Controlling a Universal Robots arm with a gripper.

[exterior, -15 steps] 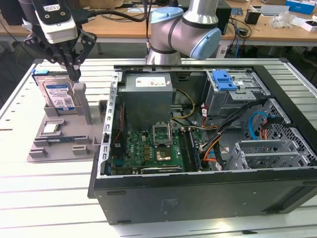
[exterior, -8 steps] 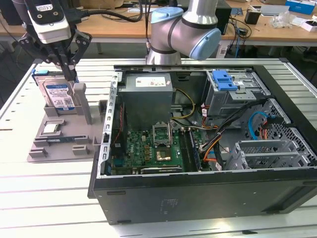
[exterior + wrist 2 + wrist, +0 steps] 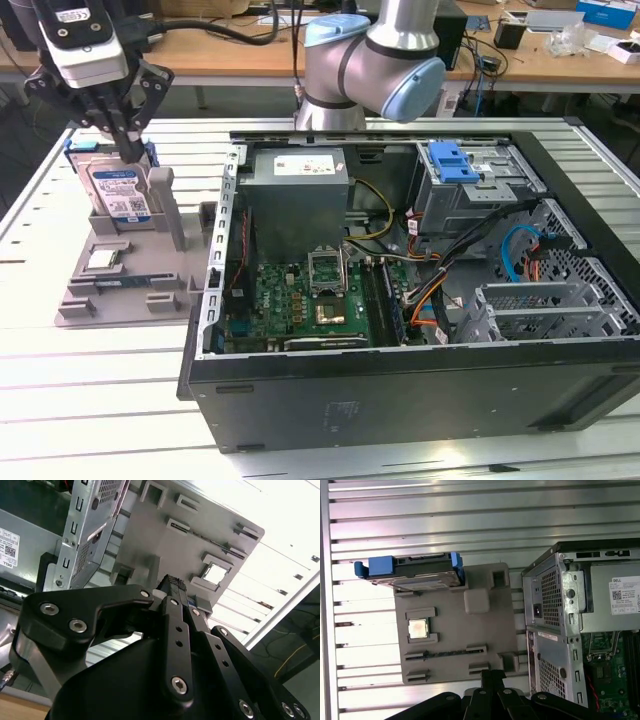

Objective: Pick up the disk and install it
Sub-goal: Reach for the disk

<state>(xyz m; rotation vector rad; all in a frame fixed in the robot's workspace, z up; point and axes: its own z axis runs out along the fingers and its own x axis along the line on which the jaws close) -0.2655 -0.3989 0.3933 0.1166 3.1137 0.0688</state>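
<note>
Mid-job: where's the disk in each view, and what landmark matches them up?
Exterior view: the disk stands upright in the gray holder, at the exterior view's left.
First wrist view: the disk sits at one edge of the gray holder.
Second wrist view: go by the gray holder.
Shared landmark: the small square chip in the holder's pocket.

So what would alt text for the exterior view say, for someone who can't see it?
The robot's black claw hangs close over the top of the disk, which stands on edge in a grey holder beside an open computer case.
</note>
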